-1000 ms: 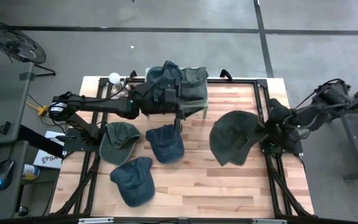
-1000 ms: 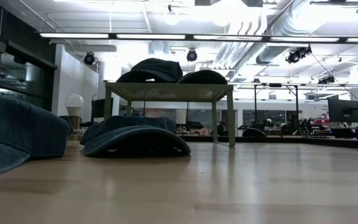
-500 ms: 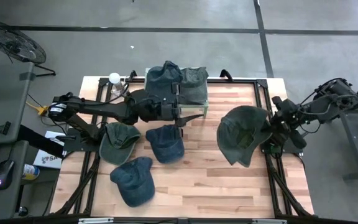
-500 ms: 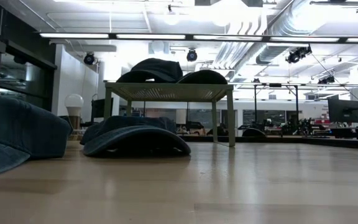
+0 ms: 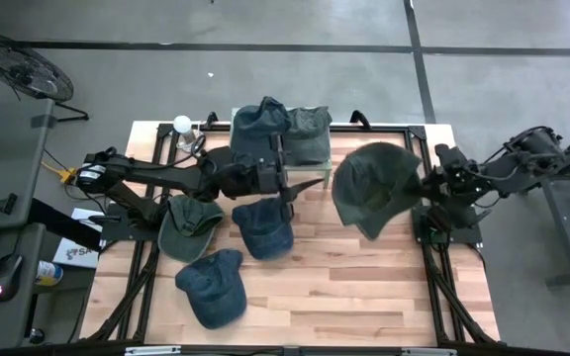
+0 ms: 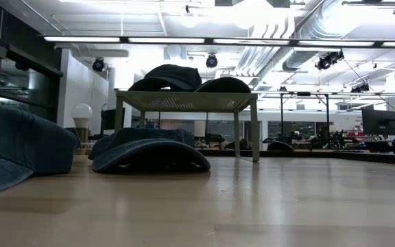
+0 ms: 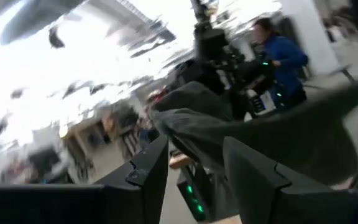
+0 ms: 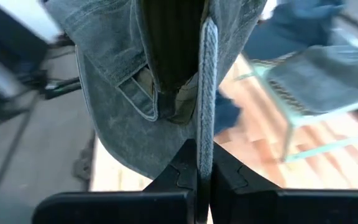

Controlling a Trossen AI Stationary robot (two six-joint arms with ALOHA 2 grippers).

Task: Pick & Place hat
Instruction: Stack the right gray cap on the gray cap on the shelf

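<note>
My right gripper (image 5: pixel 426 188) is over the table's right side, shut on a grey-green hat (image 5: pixel 372 183) that it holds up in the air just right of the raised mesh rack (image 5: pixel 305 170). In the right wrist view the hat (image 8: pixel 123 81) fills the space ahead of the shut fingers. Two hats rest on the rack top: a blue-grey one (image 5: pixel 260 127) and a green one (image 5: pixel 310 133). My left gripper (image 5: pixel 283 184) is open at the rack's near edge and touches nothing; its wrist view (image 7: pixel 194 180) looks across at the held hat (image 7: pixel 191 118). My right gripper pinches an edge strip of the hat's rim (image 8: pixel 205 93) between its two fingers, one on each side of the cloth. The fingers slant down from the table's right. The hat is lifted clear of the table and spreads out from the gripper toward the rack.
Three hats lie on the table's left half: an olive one (image 5: pixel 188 225), a blue one (image 5: pixel 263 225) and another blue one (image 5: pixel 214 287). A white bulb (image 5: pixel 182 125) stands at the far left corner. A person in blue (image 7: pixel 281 56) is beyond the table. Bare wood (image 5: pixel 364 287) lies near right.
My right gripper has risen slightly with the grey-green hat over the table's right side; the hat is still lifted clear. My left gripper has shifted only slightly.
</note>
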